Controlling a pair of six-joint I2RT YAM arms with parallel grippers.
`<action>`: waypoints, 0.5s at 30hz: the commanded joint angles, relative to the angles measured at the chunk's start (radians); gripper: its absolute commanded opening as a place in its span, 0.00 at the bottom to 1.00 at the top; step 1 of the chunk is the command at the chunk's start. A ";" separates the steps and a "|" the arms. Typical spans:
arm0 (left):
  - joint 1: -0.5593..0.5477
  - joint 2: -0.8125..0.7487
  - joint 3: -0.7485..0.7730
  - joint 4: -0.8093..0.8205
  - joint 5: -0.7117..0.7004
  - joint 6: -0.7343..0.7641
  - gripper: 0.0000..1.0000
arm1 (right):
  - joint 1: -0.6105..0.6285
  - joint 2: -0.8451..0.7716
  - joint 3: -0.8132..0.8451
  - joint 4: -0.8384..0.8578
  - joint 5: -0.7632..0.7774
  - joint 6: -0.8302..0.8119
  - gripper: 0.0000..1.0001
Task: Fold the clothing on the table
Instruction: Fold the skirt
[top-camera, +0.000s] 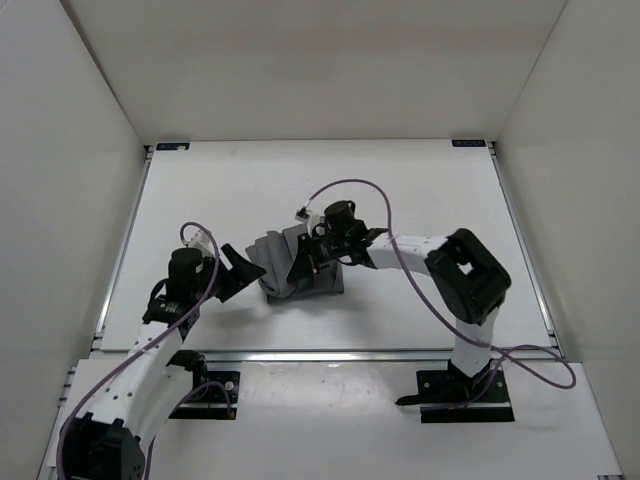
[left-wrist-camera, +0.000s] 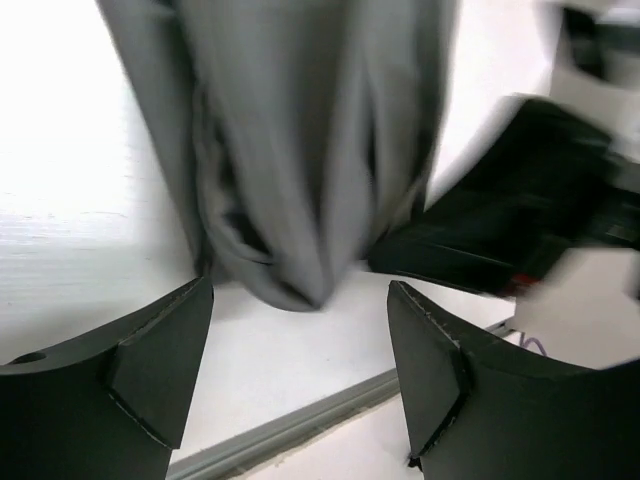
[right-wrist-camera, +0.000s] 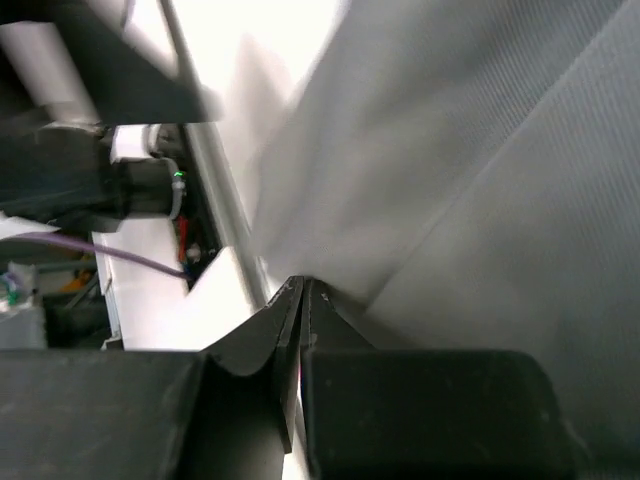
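The dark grey clothing (top-camera: 276, 256) lies bunched in layered folds at the middle of the white table (top-camera: 400, 190). My right gripper (top-camera: 305, 262) reaches over it from the right, jaws pressed together. In the right wrist view the right gripper (right-wrist-camera: 303, 282) pinches the edge of the clothing (right-wrist-camera: 480, 150), whose creases run out from the tips. My left gripper (top-camera: 240, 268) stands just left of the garment, open. In the left wrist view the left gripper (left-wrist-camera: 300, 283) has bare table between its fingers, with the clothing (left-wrist-camera: 300, 150) a short way beyond them.
A grey metal edge rail (left-wrist-camera: 290, 425) runs along the table's near side under the left fingers. The black right gripper body (left-wrist-camera: 500, 230) sits close beside the garment. White walls (top-camera: 70, 150) enclose the table on three sides. Purple cables (top-camera: 400, 270) loop over both arms.
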 joint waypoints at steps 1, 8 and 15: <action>-0.009 -0.059 0.073 -0.116 -0.026 0.004 0.81 | 0.036 0.133 0.093 0.085 0.000 0.041 0.00; -0.009 -0.133 0.117 -0.179 -0.062 0.015 0.82 | 0.078 0.342 0.360 -0.097 0.098 -0.017 0.00; -0.003 -0.132 0.169 -0.187 -0.020 0.071 0.67 | 0.023 0.014 0.269 -0.136 0.213 -0.071 0.00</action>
